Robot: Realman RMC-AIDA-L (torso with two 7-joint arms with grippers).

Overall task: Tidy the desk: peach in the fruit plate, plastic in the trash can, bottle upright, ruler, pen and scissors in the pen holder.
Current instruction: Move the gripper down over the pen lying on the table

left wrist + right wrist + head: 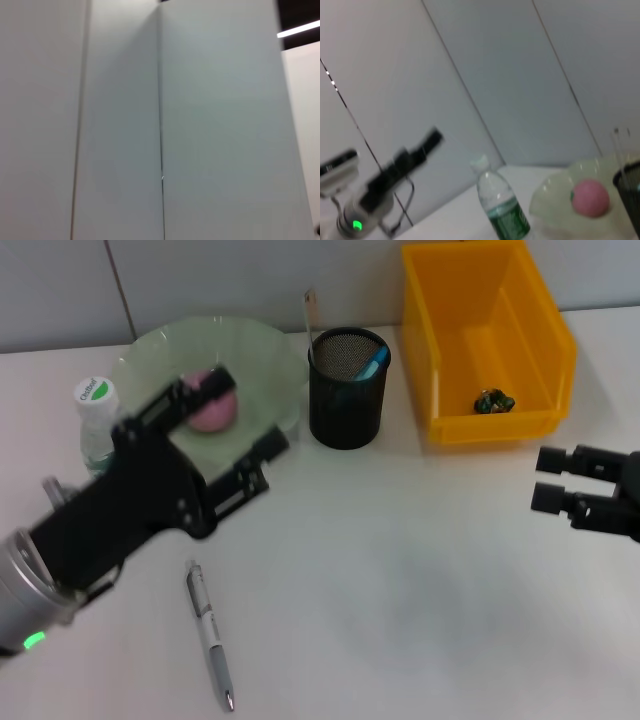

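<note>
Peach [212,412], pink and round, sits in the pale green fruit plate [150,350] at the far left of the white worktop [400,570], partly hidden in the head view by the left end effector [250,420], whose black fingers [215,380] are spread with nothing between them, above the plate's near edge. Just left of the plate, the bottle [96,420] stands upright, its lower body masked by the left arm; the right wrist view shows its green label clearly. Right of the plate, the black mesh pen holder [347,390] contains a ruler [311,315] poking up at its far rim and a blue-tipped item too small to identify. Farther right, the yellow trash can [540,340] holds a small dark green crumpled piece of plastic [494,400]. One pen [209,632] lies alone on the near worktop. At the right edge, the right end effector [548,480] hovers, cut off by the frame, fingers apart and empty. The left wrist view shows only blank wall panels.
</note>
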